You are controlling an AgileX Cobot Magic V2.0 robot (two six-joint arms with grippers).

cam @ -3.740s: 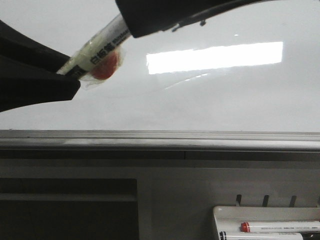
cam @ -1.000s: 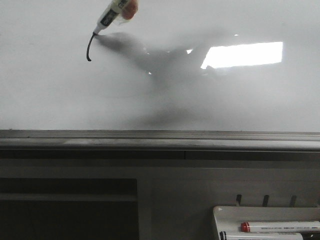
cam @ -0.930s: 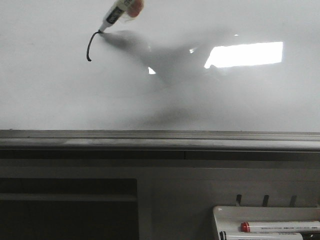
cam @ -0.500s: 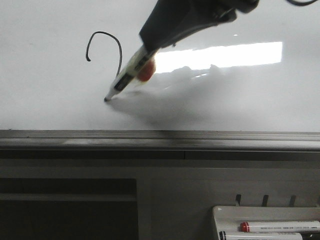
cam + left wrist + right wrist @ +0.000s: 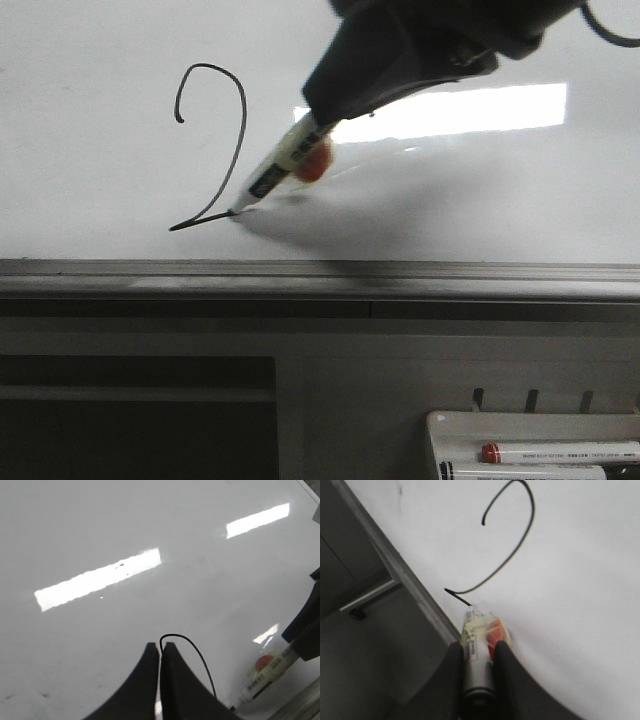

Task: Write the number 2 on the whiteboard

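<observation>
**Marker tip on the board, the 2 partly drawn**

The right gripper (image 5: pixel 479 652) has its two dark fingers (image 5: pixel 451 667) pinching a marker (image 5: pixel 285 165). The marker is white with black print and has a red blob on its side. It sticks out past the fingers and slants down to the board. Its tip touches the whiteboard (image 5: pixel 480 200) at the end of the black line.

The number 2 (image 5: pixel 222 140) is on the left part of the whiteboard. It has a small hook at the start, a round top, and a long stroke that runs down to a sharp corner close to the lower edge of the board. From that corner a short base stroke goes back to the marker tip. The base is only a short bit so far.

The left gripper (image 5: pixel 160 680) hangs in front of the board with its fingers pressed together and nothing between them. In the left wrist view the round top of the 2 shows just past the fingertips.

A bright long patch of light (image 5: pixel 470 108) shines on the board. A grey rail (image 5: pixel 320 280) runs along the lower edge of the board. Below it, at the lower right, a small white tray (image 5: pixel 440 425) holds two more markers, one with a red cap (image 5: pixel 490 453).
</observation>
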